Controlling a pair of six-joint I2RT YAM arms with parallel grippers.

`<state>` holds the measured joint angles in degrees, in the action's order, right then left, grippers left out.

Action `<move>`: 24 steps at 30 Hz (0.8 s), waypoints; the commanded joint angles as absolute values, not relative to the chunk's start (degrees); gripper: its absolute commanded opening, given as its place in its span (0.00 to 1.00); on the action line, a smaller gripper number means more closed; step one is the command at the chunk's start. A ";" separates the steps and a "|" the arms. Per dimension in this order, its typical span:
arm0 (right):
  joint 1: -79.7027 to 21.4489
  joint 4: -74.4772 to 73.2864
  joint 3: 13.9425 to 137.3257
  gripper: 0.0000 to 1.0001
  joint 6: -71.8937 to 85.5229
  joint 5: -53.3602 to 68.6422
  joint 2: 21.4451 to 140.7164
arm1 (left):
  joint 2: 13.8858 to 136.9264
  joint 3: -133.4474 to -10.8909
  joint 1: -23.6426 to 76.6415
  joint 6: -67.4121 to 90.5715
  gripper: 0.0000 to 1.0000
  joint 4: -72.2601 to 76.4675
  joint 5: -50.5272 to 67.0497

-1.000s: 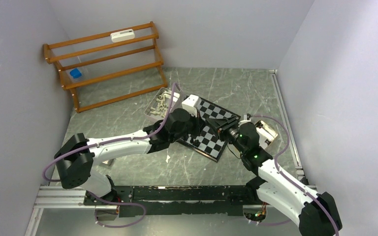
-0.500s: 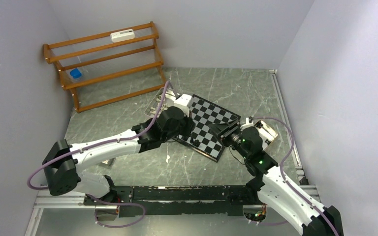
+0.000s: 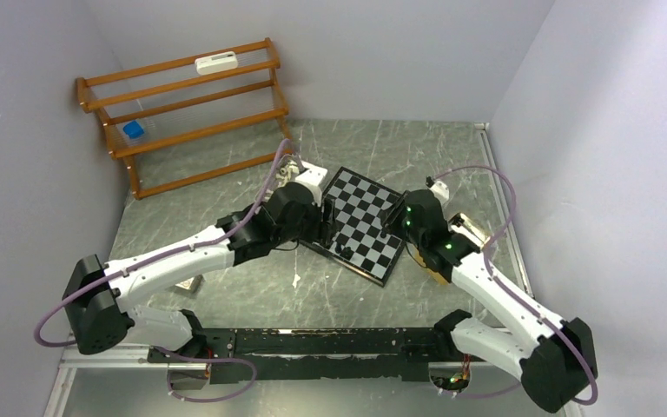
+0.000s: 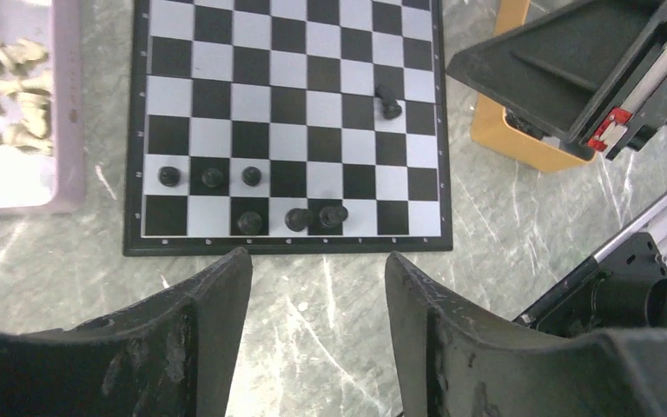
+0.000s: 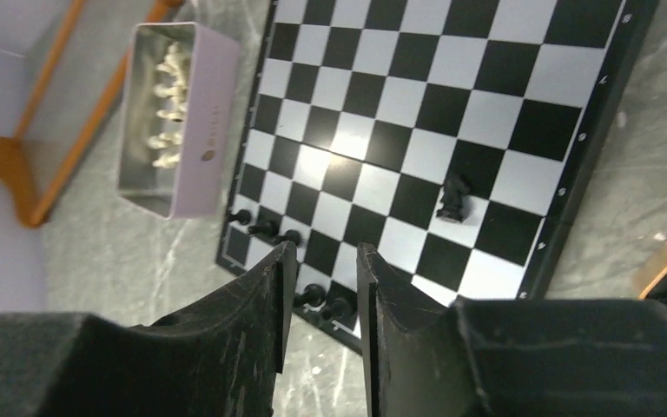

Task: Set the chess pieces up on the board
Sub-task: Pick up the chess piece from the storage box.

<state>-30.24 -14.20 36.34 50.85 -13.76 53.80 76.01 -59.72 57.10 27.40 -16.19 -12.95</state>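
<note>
The board [image 3: 366, 201] lies tilted at the middle of the table. Several black chess pieces [image 4: 213, 178] stand in two short rows by its near edge [image 5: 265, 228]. One more black piece [image 4: 388, 102] stands alone toward another side [image 5: 454, 200]. My left gripper [image 4: 317, 261] hovers open over the bare table just off the board's edge [image 3: 328, 221], nothing between its fingers. My right gripper [image 5: 325, 261] is above the board's opposite side [image 3: 395, 213], jaws narrowly open and empty. Cream-white pieces fill a lilac tray [image 4: 65, 104].
The lilac tray [image 5: 198, 122] sits against the board's left side. An orange-yellow tray [image 4: 504, 135] lies off the board's right side [image 3: 473, 233]. A wooden slatted rack [image 3: 187, 113] stands at the back left. A small white bit [image 3: 297, 280] lies on the table.
My left gripper drew back off the board to its edge and opened. My right gripper moved down over the board's right side. The board is now uncovered.
</note>
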 commanded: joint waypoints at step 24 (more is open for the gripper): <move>-18.47 -13.44 43.07 0.27 48.24 -3.73 79.42 | 58.99 -51.77 49.75 12.92 0.97 -25.33 -11.13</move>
<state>-18.65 -14.15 40.75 45.60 -5.08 77.21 60.80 -51.35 49.91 15.00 -25.26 -9.93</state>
